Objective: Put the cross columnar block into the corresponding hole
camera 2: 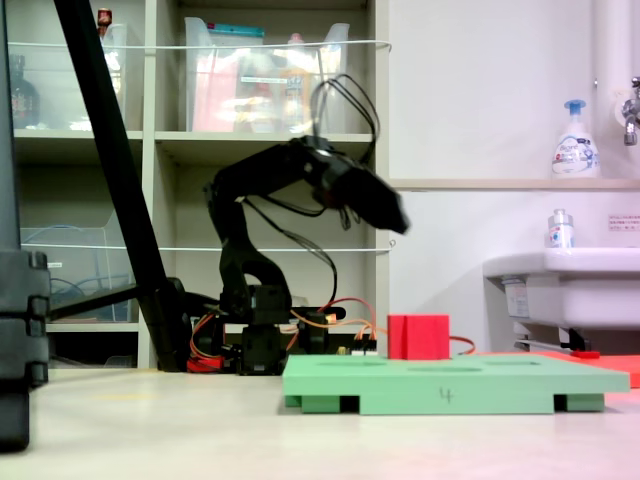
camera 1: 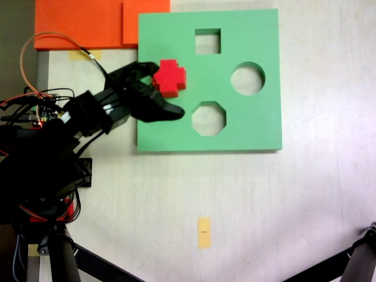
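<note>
Pale worktop (camera 1: pixel 252 200) carries, nearest the side-on camera, the flat green foam board (camera 2: pixel 455 382), and on top of it the cross columnar block (camera 1: pixel 171 77), bright red foam with a stepped plus outline seen from above and a plain squarish face from the side. It stands proud of the board's surface near the arm-side edge; no plus-shaped cutout shows anywhere on the board, so the block is probably perched on or part-way into the corresponding hole, which it hides. From above I can see a square, a round and an octagonal cutout, all empty. Behind, the tool (camera 1: pixel 165 91) has its jaws apart, one either side of the block in the top view, while the side view puts it raised well above the block, touching nothing. Risks as I judge them: if the block is only resting on the hole, a slight twist would keep its arms off the slots; pushing down off-centre could tip the soft foam or jam it; a careless descent could slide the light board. Shelving stands at the far wall
</note>
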Available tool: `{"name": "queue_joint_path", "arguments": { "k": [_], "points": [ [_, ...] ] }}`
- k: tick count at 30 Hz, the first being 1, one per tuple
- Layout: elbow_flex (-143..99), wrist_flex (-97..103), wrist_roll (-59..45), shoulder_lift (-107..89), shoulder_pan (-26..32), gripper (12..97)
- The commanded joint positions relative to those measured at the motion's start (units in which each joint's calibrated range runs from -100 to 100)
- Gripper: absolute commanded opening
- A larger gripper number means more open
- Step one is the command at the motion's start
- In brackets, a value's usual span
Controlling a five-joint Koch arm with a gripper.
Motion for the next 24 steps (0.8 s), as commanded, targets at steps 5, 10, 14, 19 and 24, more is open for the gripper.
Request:
{"name": "queue_joint_path", "arguments": {
  "k": [5,10,14,19,24],
  "points": [
    [-6.9,8.4,-21.8,-10.5,-10.4,56.2],
    [-14.9,12.7,-32.0,-10.5,-19.7,56.0],
    [-28.7,21.6,-35.8,-10.5,-22.7,56.2],
    [-60.2,68.8,-40.6,-10.5,-24.9,47.9],
    [-74.0,77.9,-41.8,-10.5,-25.0,47.7]
  ]
}}
